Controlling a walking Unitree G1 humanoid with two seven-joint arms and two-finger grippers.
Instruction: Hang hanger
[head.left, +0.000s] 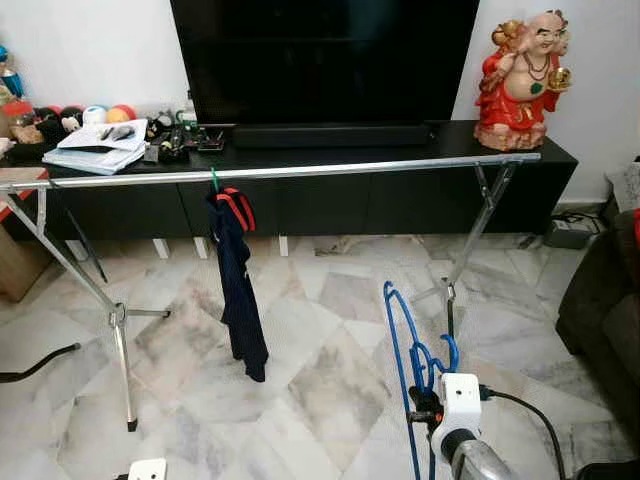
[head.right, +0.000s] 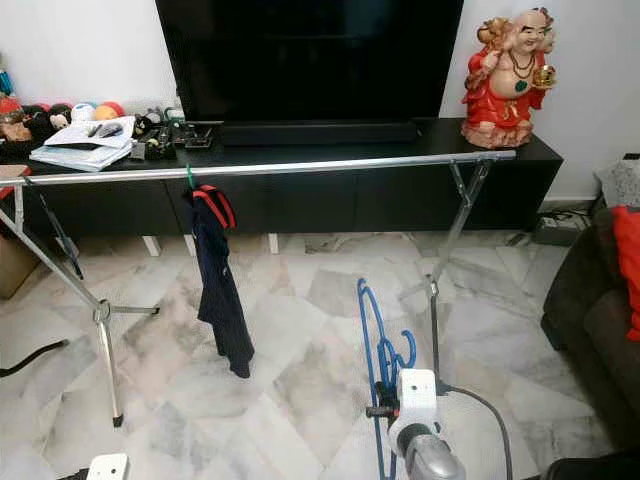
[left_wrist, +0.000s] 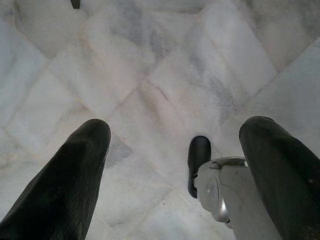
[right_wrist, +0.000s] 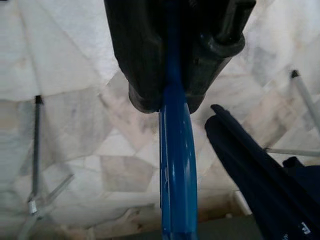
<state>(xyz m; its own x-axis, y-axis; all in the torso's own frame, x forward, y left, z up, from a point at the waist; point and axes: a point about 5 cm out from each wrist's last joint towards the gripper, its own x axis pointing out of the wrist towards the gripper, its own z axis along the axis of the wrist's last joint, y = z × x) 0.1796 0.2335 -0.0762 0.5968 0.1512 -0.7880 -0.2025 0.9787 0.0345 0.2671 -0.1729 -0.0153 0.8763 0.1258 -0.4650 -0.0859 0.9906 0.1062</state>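
- The left gripper (left_wrist: 175, 165) hangs low over the marble floor (head.left: 320, 370), its two black fingers (left_wrist: 60, 185) spread wide apart with nothing between them.
- A silver drying rack (head.left: 300, 170) stretches across the room in front of a long black cabinet (head.left: 400, 200), with its rail level and its crossed legs at each end.
- Papers (head.left: 100, 148) and small clutter lie on the cabinet's left end.
- A dark navy garment (head.left: 238, 285) with red trim hangs from the rail on a green hook, left of the rail's middle.
- A large black television (head.left: 325, 55) stands on the cabinet behind the rack.
- The blue hanger (head.left: 405, 365) is held upright in the right gripper (right_wrist: 172, 87), low and in front of the rack's right legs, well apart from the rail.
- In the right wrist view, the right gripper's black fingers are clenched on the hanger's blue bar.
- A red and gold laughing figurine (head.left: 522, 80) stands on the cabinet's right end.
- A dark sofa (head.left: 600, 310) sits at the far right.
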